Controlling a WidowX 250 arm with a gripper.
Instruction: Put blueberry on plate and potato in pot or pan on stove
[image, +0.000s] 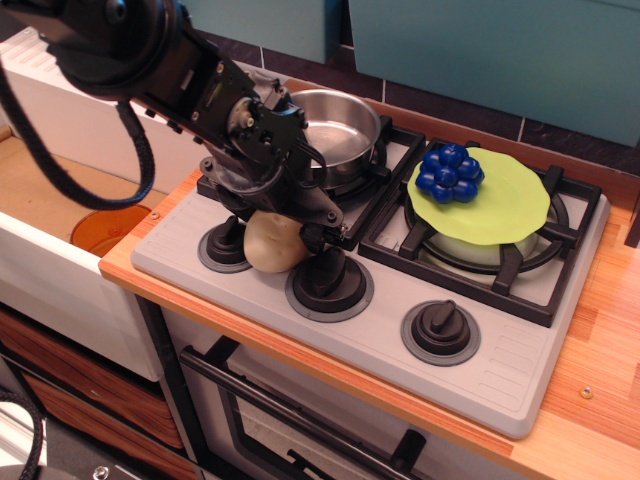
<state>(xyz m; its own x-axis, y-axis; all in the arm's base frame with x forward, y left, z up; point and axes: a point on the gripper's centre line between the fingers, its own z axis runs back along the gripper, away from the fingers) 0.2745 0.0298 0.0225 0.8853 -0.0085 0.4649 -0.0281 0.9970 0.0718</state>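
The pale beige potato (270, 250) sits at the stove's (500, 360) front left, between the left and middle knobs. My gripper (277, 228) comes down over its top with a finger on each side and is open around it. The potato is at or just above the stove surface. The steel pan (340, 125) stands empty on the back left burner, right behind my gripper. The blueberry (450, 172) lies on the lime-green plate (510, 210) on the right burner.
Three dark knobs run along the stove front: left (225, 245), middle (328, 282), right (440, 332). An orange bowl (105, 228) lies in the sink to the left. Wooden counter (600, 390) borders the stove on the right. A teal wall stands behind.
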